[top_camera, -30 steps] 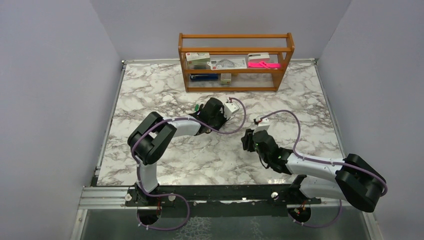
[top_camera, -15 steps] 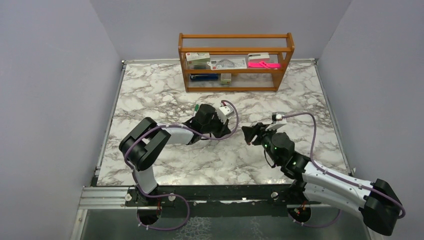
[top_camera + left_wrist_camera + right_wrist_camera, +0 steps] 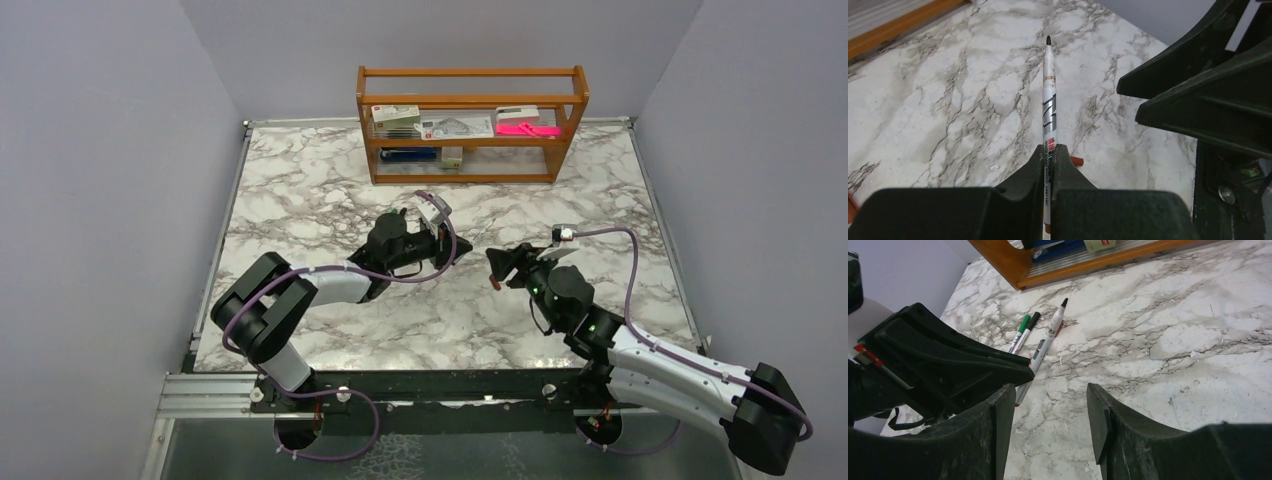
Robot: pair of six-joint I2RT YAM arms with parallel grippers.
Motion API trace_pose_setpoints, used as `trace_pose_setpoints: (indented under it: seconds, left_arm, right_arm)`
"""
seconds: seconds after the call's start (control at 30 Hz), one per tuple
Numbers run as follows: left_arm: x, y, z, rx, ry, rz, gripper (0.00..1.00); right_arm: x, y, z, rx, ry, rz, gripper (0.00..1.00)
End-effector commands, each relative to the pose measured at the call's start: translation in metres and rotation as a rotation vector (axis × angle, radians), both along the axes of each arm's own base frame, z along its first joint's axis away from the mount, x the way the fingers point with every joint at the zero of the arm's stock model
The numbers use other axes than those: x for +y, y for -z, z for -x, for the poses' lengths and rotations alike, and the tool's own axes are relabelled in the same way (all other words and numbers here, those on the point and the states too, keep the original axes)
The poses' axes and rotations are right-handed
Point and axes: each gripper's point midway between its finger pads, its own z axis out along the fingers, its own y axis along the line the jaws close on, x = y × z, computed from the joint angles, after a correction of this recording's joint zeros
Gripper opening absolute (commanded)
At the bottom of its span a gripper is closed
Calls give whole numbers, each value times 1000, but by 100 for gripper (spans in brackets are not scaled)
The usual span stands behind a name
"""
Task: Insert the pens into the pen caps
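Two grippers sit nose to nose at mid-table (image 3: 300,190), and the left gripper (image 3: 1049,150) has the goods: its fingers are pressed tight on a pen (image 3: 1049,107), a silvery barrel with black lettering and a bare black tip pointing straight out ahead. That tip hangs free above the marble, reaching out past the right gripper (image 3: 1050,390), whose black fingers fill the right side of the left wrist view, near the pen but clear of it. The right gripper is spread wide with nothing between its fingers, only marble showing in the gap. Down on the table, just beside the left gripper's finger, lies a red-brown cap (image 3: 1077,161), partly hidden behind that finger. Over to the right wrist view: the held pen sticks out of the left gripper on a slant, tip toward the rack (image 3: 1003,260). Beyond it two more lie side by side on the marble, touching or nearly so: a green-ended pen (image 3: 1020,332) and a black-ended pen (image 3: 1029,327). Whether those ends are caps or tips, cannot tell. From the top view the two grippers are close, a small gap between them, well in front of the rack at the far edge.
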Motion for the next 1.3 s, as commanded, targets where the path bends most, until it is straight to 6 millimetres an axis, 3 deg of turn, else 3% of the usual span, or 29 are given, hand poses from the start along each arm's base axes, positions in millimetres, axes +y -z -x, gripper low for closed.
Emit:
trace_pose_setpoints:
  seconds: [0.0,0.77,0.83,0.97,1.03,1.1,1.27]
  left_arm:
    - [-10,-34,20,-31,85,136,0]
    - [-30,-46,62,-97,289,199,0]
    - [-31,-48,64,-106,297,201,0]
    - [-32,-49,64,-105,297,204,2]
    - [-33,-49,65,-103,307,204,16]
    - [-34,-48,66,-95,316,204,23]
    - [-36,-48,66,-89,323,204,27]
  right_arm:
    - [3,-19,-1,-50,-16,-23,55]
    - [14,-44,-13,-117,-17,-39,52]
    - [16,-47,-12,-122,-27,-48,45]
    - [18,-49,-10,-123,-45,-58,4]
    - [21,-49,-8,-122,-61,-54,1]
    - [24,-48,-7,-119,-83,-52,1]
    - [35,-52,-2,-127,-144,-82,1]
